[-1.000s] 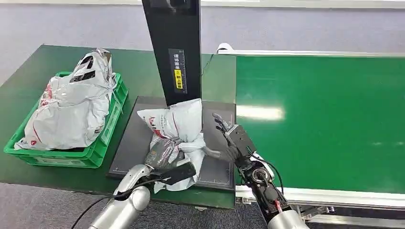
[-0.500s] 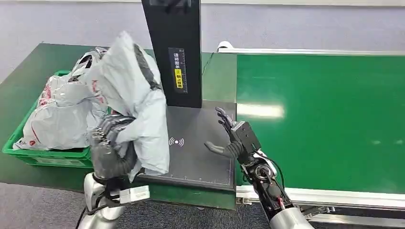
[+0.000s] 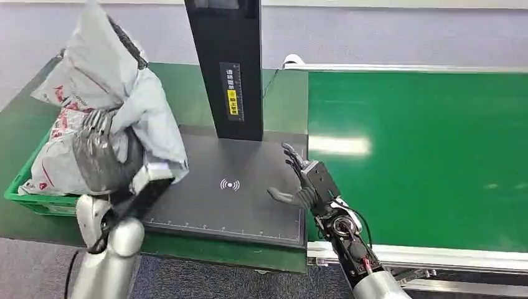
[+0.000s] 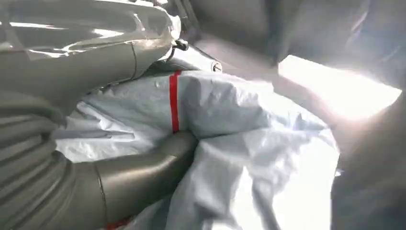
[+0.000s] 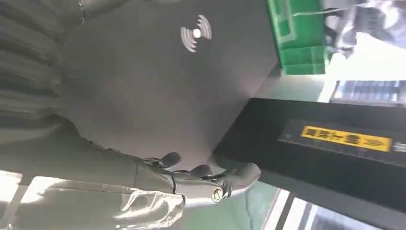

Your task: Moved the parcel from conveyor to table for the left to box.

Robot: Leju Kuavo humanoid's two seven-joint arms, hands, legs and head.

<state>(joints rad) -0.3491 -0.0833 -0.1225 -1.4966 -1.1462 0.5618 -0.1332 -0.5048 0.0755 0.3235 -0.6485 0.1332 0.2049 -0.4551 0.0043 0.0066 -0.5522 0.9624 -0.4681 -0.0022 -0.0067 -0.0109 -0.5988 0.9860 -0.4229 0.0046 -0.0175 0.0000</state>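
— Green surface [image 3: 187, 87], grey wall: we see the parcel [image 3: 118, 93] aloft above the crate [image 3: 25, 193], left hand [image 3: 103, 156] fingers clamped on it.
— Soft, light, slippery; we judge a bunched middle grip best. Right hand [image 3: 299, 180] fingers spread apart, holding nothing.

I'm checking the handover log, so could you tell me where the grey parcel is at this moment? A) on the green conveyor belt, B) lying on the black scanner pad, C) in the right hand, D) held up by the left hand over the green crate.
D: the left hand grips the parcel raised above the green crate.
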